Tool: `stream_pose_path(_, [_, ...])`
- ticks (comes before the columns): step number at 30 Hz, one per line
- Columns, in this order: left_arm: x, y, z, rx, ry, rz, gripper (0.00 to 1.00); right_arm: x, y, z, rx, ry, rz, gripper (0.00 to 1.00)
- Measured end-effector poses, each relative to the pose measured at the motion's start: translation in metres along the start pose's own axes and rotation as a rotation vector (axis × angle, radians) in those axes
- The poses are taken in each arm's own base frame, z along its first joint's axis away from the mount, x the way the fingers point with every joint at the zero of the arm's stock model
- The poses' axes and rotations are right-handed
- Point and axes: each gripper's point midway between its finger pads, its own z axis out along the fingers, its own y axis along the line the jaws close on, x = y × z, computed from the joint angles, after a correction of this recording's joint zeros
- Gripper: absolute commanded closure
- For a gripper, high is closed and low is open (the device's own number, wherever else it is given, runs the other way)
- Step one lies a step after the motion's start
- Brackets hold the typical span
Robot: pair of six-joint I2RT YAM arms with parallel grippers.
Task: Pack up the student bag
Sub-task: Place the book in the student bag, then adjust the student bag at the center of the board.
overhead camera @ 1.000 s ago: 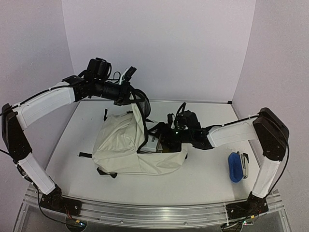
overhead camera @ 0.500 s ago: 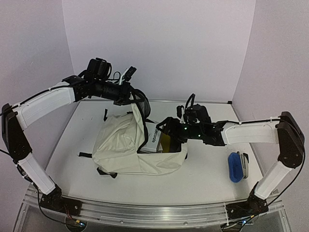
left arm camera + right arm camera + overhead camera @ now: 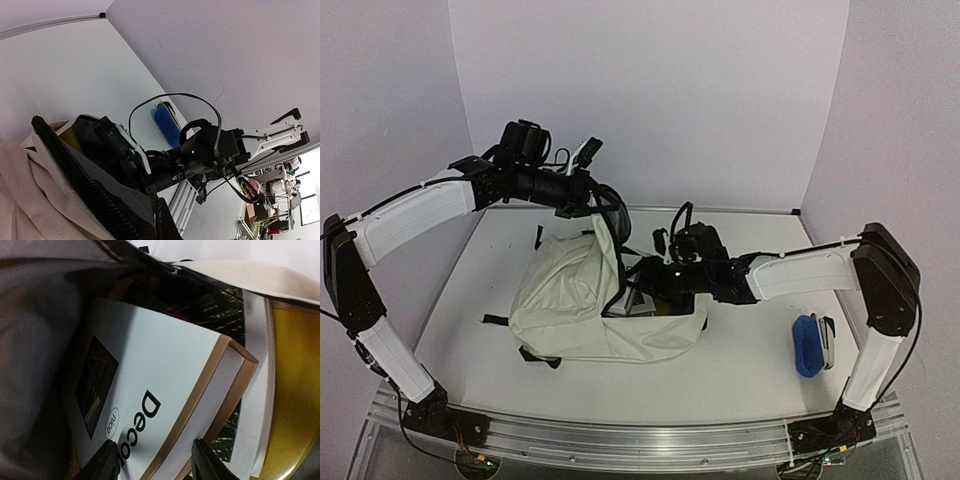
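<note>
The student bag (image 3: 575, 300), cream canvas with black zipper trim, lies on the table with its mouth facing right. My left gripper (image 3: 591, 206) is shut on the bag's upper rim (image 3: 75, 172) and holds the mouth up. My right gripper (image 3: 640, 287) is in the mouth, jaws apart. Its fingertips (image 3: 107, 460) rest against the near end of a white book (image 3: 150, 385) with brown edges, lying on the grey lining. Beside that book are one with a dark leaf pattern (image 3: 222, 310) and a yellow item (image 3: 295, 390).
A blue case (image 3: 806, 345) with a white object beside it lies near the table's right edge, by the right arm's base. Black straps (image 3: 538, 238) trail from the bag at the back and at its left. Walls close in the table on three sides.
The right arm drew back to the right, baring the white book, then came forward into the bag's mouth again with its jaws narrower. The left arm held still.
</note>
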Motion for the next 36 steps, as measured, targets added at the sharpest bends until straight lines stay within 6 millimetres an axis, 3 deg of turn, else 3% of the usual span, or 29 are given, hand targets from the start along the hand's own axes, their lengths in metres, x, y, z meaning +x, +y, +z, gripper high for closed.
stream_pose_path(7, [0.002,-0.001,0.000,0.009,0.007,-0.003,1.00,0.011,0.019,0.031,-0.066,0.030,-0.018,0.51])
stream_pose_path(14, [0.003,0.000,0.000,0.005,0.011,-0.001,1.00,0.012,0.028,0.030,-0.072,0.010,-0.048,0.27])
stream_pose_path(18, [0.007,0.001,0.001,-0.006,0.023,0.009,1.00,-0.007,0.027,-0.002,0.013,-0.081,-0.090,0.18])
stream_pose_path(23, [0.019,-0.006,0.021,-0.010,0.065,0.033,0.97,-0.066,0.023,-0.083,0.125,-0.316,-0.102,0.11])
stream_pose_path(25, [0.027,-0.009,0.039,-0.002,0.099,0.038,0.90,-0.089,0.007,-0.118,0.180,-0.415,-0.082,0.09])
stream_pose_path(27, [0.041,-0.011,0.063,0.010,0.148,0.037,0.76,-0.106,-0.016,-0.151,0.253,-0.498,-0.052,0.06])
stream_pose_path(29, [0.058,-0.012,0.086,0.026,0.201,0.030,0.53,-0.114,-0.039,-0.173,0.328,-0.551,-0.028,0.05])
stream_pose_path(32, [0.083,-0.014,0.112,0.055,0.268,0.026,0.29,-0.108,-0.060,-0.184,0.406,-0.555,-0.018,0.03])
stream_pose_path(36, [0.098,-0.026,0.122,0.078,0.301,0.028,0.08,-0.099,-0.069,-0.181,0.444,-0.516,-0.032,0.02])
